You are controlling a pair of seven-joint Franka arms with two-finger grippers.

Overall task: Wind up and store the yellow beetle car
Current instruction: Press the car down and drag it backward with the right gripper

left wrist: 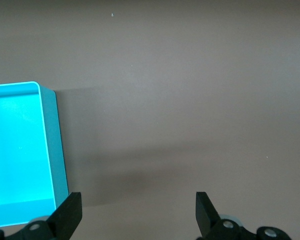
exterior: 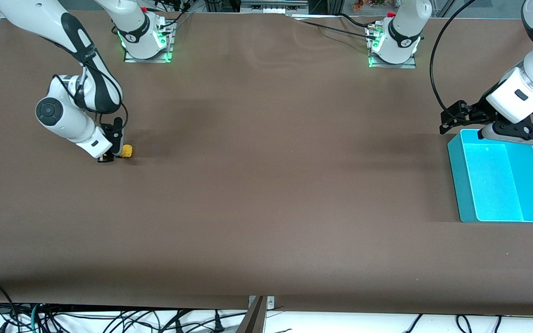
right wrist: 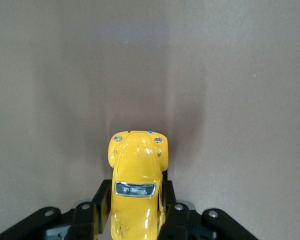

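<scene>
The yellow beetle car (exterior: 127, 151) rests low on the brown table toward the right arm's end. My right gripper (exterior: 117, 149) is shut on it. In the right wrist view the car (right wrist: 136, 175) sits between the two black fingers (right wrist: 91, 212), which press its sides; its rounded nose and dark window show. My left gripper (exterior: 509, 132) hangs open over the edge of the turquoise bin (exterior: 461, 185) that is farther from the front camera, at the left arm's end. In the left wrist view its fingertips (left wrist: 70, 212) stand wide apart with only bare table between them, and the bin (left wrist: 52, 140) lies beside them.
The turquoise bin has nothing inside it. Both arm bases (exterior: 146, 39) stand along the table's edge farthest from the front camera. Cables (exterior: 109, 319) lie below the table's near edge. Brown table surface (exterior: 275, 162) spans the wide gap between the car and the bin.
</scene>
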